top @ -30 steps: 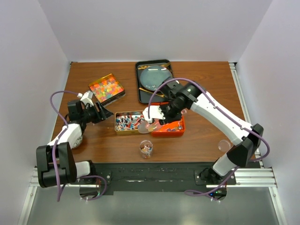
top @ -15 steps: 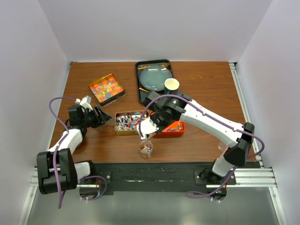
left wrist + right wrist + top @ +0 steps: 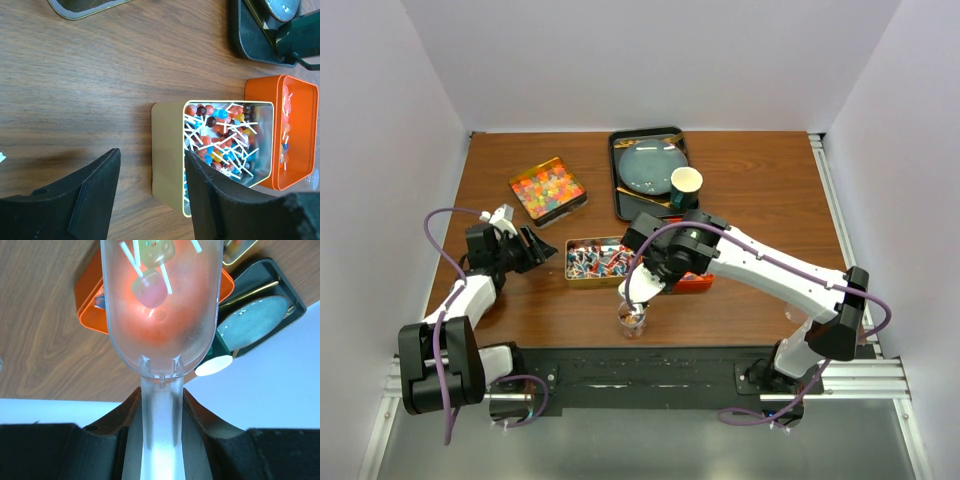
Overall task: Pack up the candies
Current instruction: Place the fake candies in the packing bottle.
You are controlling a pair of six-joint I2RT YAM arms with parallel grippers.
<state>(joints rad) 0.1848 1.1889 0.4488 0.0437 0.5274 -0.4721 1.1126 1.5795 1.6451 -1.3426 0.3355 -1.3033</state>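
- The right tool [image 3: 161, 407] was clenched on the handle of a clear scoop [image 3: 160, 315] carrying a few candies [image 3: 149, 287] on white sticks.
- Seen from overhead, it hung over a small clear cup [image 3: 632, 322] at lower centre, just below the gold tin [image 3: 162, 150] holding more candies.
- The left tool [image 3: 152, 167] stood released and empty beside that tin.
- I'd say a slow tip, with the lip centred on the cup's mouth, would keep sticks from snagging or spilling onto the table [image 3: 750, 190].
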